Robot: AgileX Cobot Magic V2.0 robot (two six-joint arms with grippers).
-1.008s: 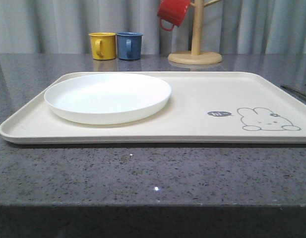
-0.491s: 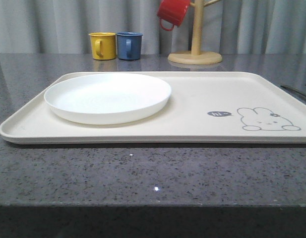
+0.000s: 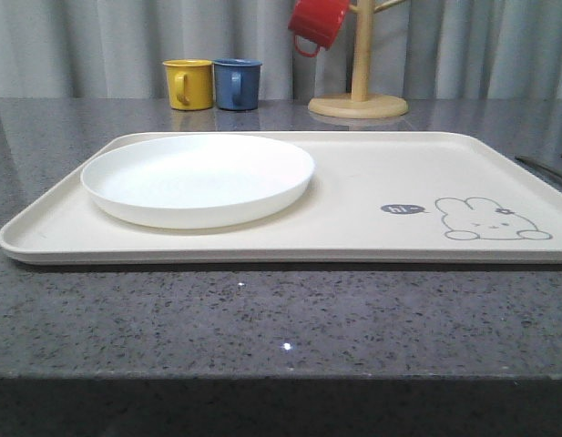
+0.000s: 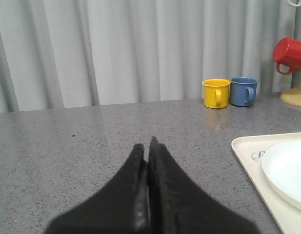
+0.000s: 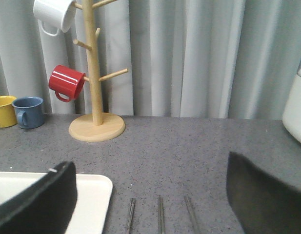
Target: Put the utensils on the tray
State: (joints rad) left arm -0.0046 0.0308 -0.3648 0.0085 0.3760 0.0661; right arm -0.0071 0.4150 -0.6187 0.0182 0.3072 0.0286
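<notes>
The left claw (image 4: 149, 146) is pressed closed with nothing between its black fingers, hovering over bare grey speckled tabletop (image 4: 91, 141) with the cream tray (image 4: 248, 156) off to one side. The right claw (image 5: 150, 195) is spread wide open, its two dark fingers (image 5: 48, 195) standing far apart; between them, on the tabletop just beside the tray's rounded corner (image 5: 94, 195), lie three thin metal handles (image 5: 160, 214) side by side, their ends cut off by the frame, so I cannot tell which utensil is which.

In the front view the tray (image 3: 372, 173) lies flat across the tabletop, with a round white plate (image 3: 198, 178) resting on its left half and a grey rabbit drawing (image 3: 490, 220) with a "hi" bubble on its right half. A thin dark sliver of the utensils (image 3: 545, 168) shows off the tray's right edge.

Behind the tray stand a yellow mug (image 3: 189, 84) and a blue mug (image 3: 237, 84), touching or nearly so. To their right a wooden mug tree (image 3: 358, 100) carries a red mug (image 3: 319, 23); the right wrist view shows a white mug (image 5: 55, 14) hanging higher on it. Grey curtains (image 3: 80, 45) close the back
</notes>
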